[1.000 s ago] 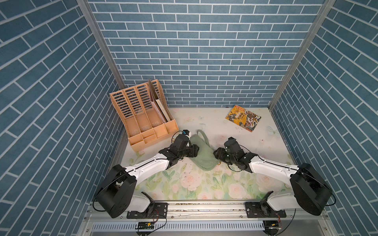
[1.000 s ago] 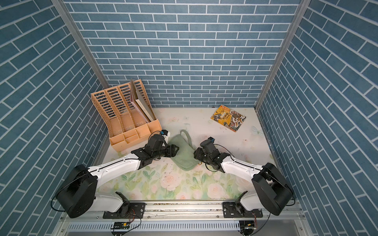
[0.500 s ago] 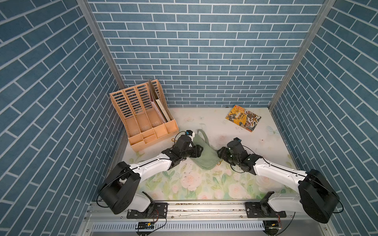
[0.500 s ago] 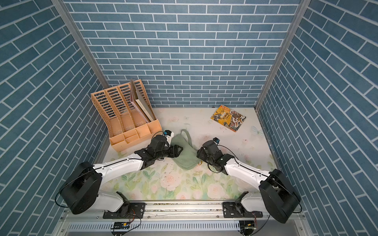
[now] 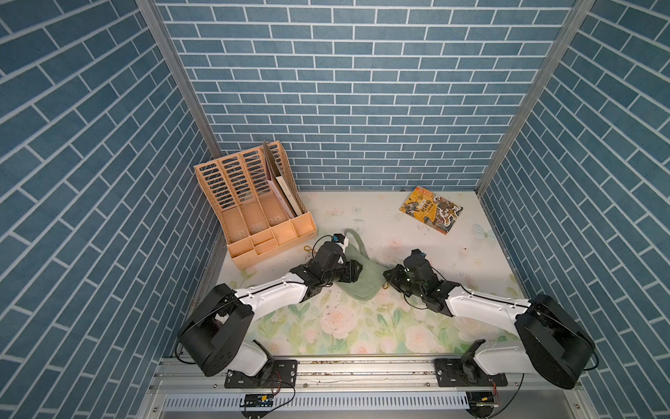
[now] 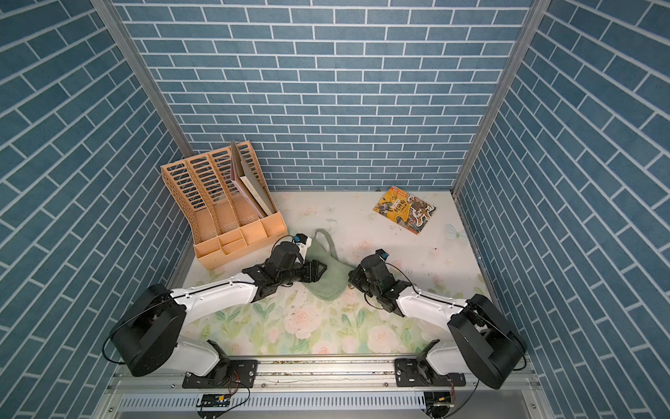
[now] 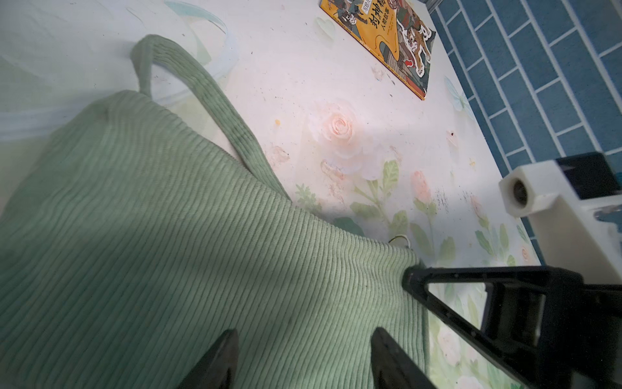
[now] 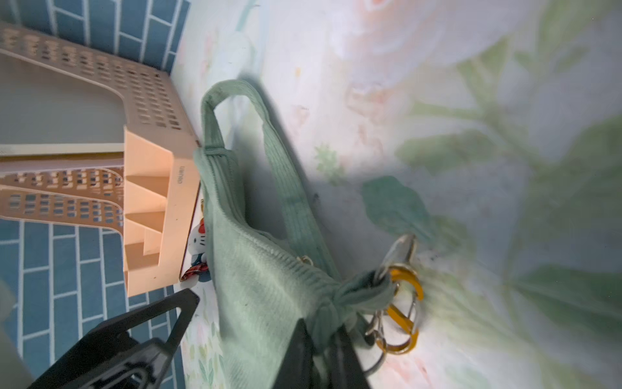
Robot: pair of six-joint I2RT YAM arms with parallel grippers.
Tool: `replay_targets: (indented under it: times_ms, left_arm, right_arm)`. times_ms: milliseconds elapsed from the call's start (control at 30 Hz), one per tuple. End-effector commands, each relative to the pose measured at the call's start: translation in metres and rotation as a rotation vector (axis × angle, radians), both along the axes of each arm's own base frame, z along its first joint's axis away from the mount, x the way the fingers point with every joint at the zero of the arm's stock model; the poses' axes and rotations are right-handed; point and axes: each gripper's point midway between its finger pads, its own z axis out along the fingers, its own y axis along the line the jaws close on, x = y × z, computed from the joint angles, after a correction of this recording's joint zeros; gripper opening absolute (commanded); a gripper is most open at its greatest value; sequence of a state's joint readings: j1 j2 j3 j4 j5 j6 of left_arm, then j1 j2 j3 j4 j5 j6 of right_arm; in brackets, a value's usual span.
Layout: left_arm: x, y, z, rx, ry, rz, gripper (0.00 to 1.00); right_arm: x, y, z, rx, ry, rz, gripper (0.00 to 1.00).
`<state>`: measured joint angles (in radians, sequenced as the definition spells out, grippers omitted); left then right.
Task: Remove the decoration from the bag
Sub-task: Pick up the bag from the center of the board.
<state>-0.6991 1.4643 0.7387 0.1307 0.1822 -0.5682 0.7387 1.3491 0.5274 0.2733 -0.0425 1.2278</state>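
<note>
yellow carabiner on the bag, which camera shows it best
Right wrist view: the yellow carabiner is large and close at the bag's corner. Both top views show a speck; left wrist view, only a metal ring.

We are looking at a robotics test booth. A metal rail [image 5: 362, 370] carries the bolted bases of a left arm [image 5: 275, 294] and a right arm [image 5: 482, 308], with a bare circuit board [image 5: 257, 401] just below it. Beyond the rail, a flower-printed bench [image 5: 362, 217] sits boxed in by brick-print panels [image 5: 362, 90] and aluminium posts [image 5: 181, 83].
</note>
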Motion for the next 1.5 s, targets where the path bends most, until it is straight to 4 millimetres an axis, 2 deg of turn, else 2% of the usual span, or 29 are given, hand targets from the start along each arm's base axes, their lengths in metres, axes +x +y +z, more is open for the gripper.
replay_targets:
  times_ms: [0,133,233,400,533,633,767,933,1067,1167,1367,1467]
  left_arm:
    - [0.005,-0.005,0.022,-0.007,-0.044,-0.017,0.66]
    - [0.013,-0.003,0.063,-0.057,-0.104,-0.027,0.67]
    - [0.024,0.002,0.104,-0.067,-0.169,-0.023,0.68]
    - [0.030,-0.006,0.163,-0.083,-0.240,-0.053,0.69]
    - [0.023,-0.026,0.210,-0.244,-0.266,-0.121,0.69]
    - [0.011,-0.045,0.225,-0.323,-0.266,-0.188,0.70]
    - [0.005,-0.062,0.215,-0.286,-0.259,-0.245,0.69]
    - [-0.003,-0.076,0.182,-0.225,-0.191,-0.322,0.68]
    - [-0.006,-0.077,0.154,-0.187,-0.127,-0.337,0.66]
    - [-0.008,-0.079,0.145,-0.186,-0.107,-0.348,0.66]
    - [-0.014,-0.085,0.107,-0.201,0.013,-0.355,0.61]
    - [-0.016,-0.085,0.103,-0.225,0.032,-0.350,0.56]
  right_arm:
    - [0.014,0.010,0.031,0.032,-0.137,0.039,0.00]
    - [0.029,0.015,0.087,-0.066,-0.404,0.131,0.00]
    - [0.035,0.011,0.132,-0.214,-0.649,0.211,0.00]
    - [0.026,0.003,0.186,-0.338,-0.975,0.273,0.00]
    - [0.013,-0.001,0.203,-0.355,-1.137,0.285,0.00]
    - [0.006,-0.001,0.205,-0.360,-1.221,0.300,0.00]
    - [-0.003,0.008,0.200,-0.405,-1.300,0.370,0.00]
    - [-0.018,0.020,0.190,-0.485,-1.389,0.485,0.00]
    - [-0.031,0.029,0.181,-0.495,-1.442,0.568,0.00]
    - [-0.037,0.035,0.175,-0.502,-1.460,0.612,0.00]
    - [-0.037,0.042,0.160,-0.543,-1.449,0.655,0.00]
    - [-0.037,0.041,0.155,-0.550,-1.437,0.657,0.00]
